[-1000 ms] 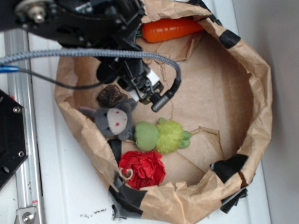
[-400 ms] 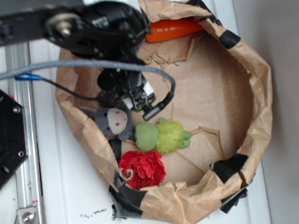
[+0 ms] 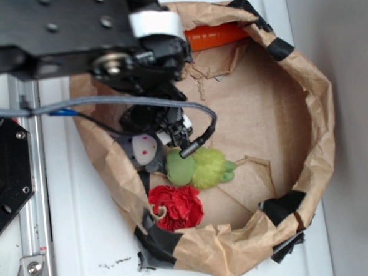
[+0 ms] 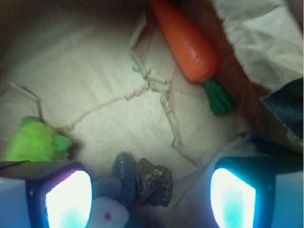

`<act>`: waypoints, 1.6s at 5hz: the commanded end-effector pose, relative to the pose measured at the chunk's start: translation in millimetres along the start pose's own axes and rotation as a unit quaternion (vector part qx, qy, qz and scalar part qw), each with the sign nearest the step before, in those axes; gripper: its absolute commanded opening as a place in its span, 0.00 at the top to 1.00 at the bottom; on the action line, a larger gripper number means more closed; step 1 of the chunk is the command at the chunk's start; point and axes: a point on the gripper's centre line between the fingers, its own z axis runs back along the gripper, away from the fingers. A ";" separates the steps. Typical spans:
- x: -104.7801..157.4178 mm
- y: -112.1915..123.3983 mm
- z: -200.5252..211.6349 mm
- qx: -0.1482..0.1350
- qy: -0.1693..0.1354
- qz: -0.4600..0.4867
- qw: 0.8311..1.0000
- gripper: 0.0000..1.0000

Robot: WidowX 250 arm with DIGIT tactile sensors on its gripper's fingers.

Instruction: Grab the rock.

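Note:
In the wrist view the rock (image 4: 153, 183), a small dark brownish-grey angular stone, lies on the brown paper floor between my two fingers. It sits close against the grey plush mouse (image 4: 122, 178) on its left. My gripper (image 4: 151, 199) is open, with the left pad (image 4: 66, 199) over the mouse's side and the right pad (image 4: 235, 197) apart from the rock. Neither pad touches the rock. In the exterior view my gripper (image 3: 151, 124) hangs over that spot and hides the rock. Only the mouse's face (image 3: 142, 150) shows below it.
Everything lies inside a crumpled brown paper basin (image 3: 319, 104) with black tape patches. A green plush (image 3: 198, 167) lies beside the mouse, and a red crumpled toy (image 3: 176, 207) rests near the front wall. An orange carrot (image 3: 218, 32) leans on the far rim. A grey cable (image 3: 199, 137) loops off the gripper.
The arm has moved down the exterior view and over the rock, which showed beside the gripper a second ago and is now covered. The toys have not moved.

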 end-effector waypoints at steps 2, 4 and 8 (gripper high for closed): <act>-15.2 23.8 12.0 0.000 -0.058 0.301 0.952 0.00; -22.3 18.5 -26.3 0.037 0.023 0.352 0.935 0.00; 0.9 0.3 -23.4 0.045 0.039 0.362 0.930 0.00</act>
